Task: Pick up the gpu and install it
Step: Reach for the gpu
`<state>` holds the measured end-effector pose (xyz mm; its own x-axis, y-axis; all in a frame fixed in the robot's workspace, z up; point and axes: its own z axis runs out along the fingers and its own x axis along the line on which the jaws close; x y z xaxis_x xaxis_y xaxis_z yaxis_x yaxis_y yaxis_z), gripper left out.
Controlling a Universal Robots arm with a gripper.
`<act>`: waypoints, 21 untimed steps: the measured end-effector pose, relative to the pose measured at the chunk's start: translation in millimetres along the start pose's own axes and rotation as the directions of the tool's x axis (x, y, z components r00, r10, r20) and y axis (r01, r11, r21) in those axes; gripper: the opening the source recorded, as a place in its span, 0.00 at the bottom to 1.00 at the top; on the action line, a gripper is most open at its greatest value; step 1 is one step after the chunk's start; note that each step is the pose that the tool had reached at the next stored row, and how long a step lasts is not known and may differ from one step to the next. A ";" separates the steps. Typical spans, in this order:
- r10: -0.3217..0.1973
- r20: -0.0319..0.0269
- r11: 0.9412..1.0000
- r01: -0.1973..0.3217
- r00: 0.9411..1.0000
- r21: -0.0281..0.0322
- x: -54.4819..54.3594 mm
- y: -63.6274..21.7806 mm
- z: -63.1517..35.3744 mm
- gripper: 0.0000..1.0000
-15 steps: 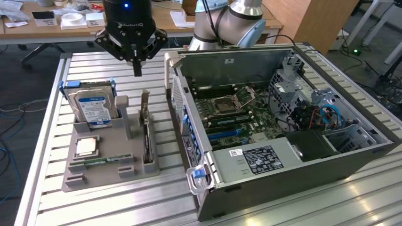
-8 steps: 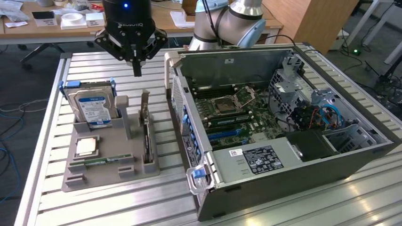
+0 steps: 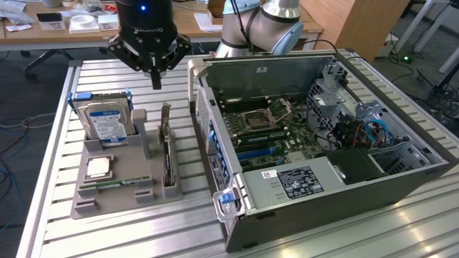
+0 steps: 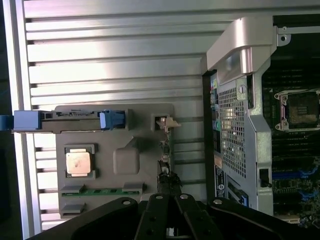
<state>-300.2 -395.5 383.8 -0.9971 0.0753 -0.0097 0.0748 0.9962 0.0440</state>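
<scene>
Exterior view, entry one: the claw, black, is hanging above the far end of the grey holder tray, with its two fingers pressing together and gripping nothing. Entry two: the gpu is standing on its long edge in a slot on the side of the tray nearest the computer case. The pale metal bracket is sitting at the far end, under the claw. The relation that matters is that the card is lying directly below the fingertips, a shade toward the exterior view's right and well apart in height. Its long axis is running from the bracket end toward the near edge of the ribbed metal surface, parallel to the side wall of the case. In the wrist view the card is showing edge-on as a thin dark line leading straight out from the fingers. Entry three, other contents of the tray: a hard drive is standing upright, while a processor chip is lying flat and a green RAM stick is standing on its long edge. Entry four: the case is lying open, exposing the motherboard. Markings: pale lettering on the claw's body is appearing to read "ROBOTIQ" (partly legible). The hard drive is carrying a blue-and-white label and the case a black sticker, and neither text is readable.
</scene>
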 end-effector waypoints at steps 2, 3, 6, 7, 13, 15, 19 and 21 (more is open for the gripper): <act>0.000 0.000 1.000 0.000 1.000 0.000 0.2 -1.9 -0.1 0.11; 0.000 0.000 1.000 0.000 1.000 0.000 0.2 -2.8 -0.1 0.11; 0.000 0.000 1.000 0.000 1.000 0.000 0.4 -6.1 -0.3 0.11; 0.000 0.000 1.000 0.000 1.000 0.000 0.5 -7.2 -0.3 0.11; 0.000 0.000 1.000 0.000 1.000 0.000 0.5 -14.1 -0.6 0.11; 0.000 0.000 1.000 0.000 1.000 0.000 0.5 -16.3 -0.7 0.11; 0.000 0.000 1.000 0.000 1.000 0.000 0.4 -20.5 -0.9 0.11; 0.000 0.000 1.000 0.000 1.000 0.000 0.4 -22.2 -1.0 0.11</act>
<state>-302.3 -417.6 383.7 -0.9971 0.0753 -0.0097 0.0748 0.9962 0.0441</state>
